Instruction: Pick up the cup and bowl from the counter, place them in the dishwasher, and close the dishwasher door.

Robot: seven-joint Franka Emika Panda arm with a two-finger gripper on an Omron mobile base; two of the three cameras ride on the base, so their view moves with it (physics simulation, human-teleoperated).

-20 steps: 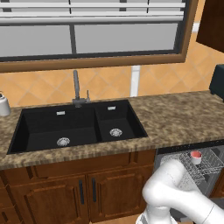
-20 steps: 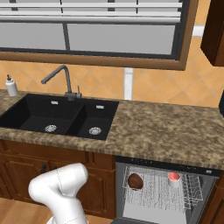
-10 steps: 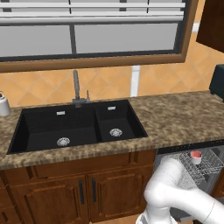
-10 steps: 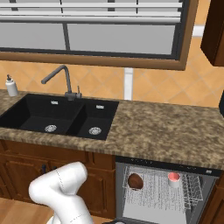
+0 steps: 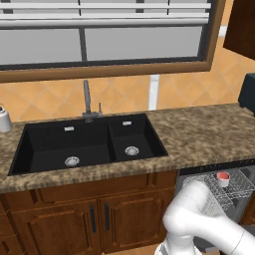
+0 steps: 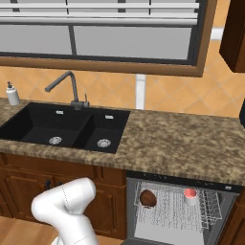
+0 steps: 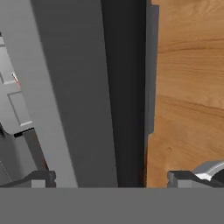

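In the dishwasher (image 6: 177, 210) rack sit a brown bowl (image 6: 148, 198) and red cup (image 6: 190, 194); fingers (image 7: 40, 178) spread apart.

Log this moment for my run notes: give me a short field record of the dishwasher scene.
counter: granite, black sink set in
dishwasher: open, rack visible
cup: red, in rack, right side
bowl: brown, in rack, left side
dishwasher door: grey panel edge, close before the hand camera
gripper: jaws apart, straddling the door edge
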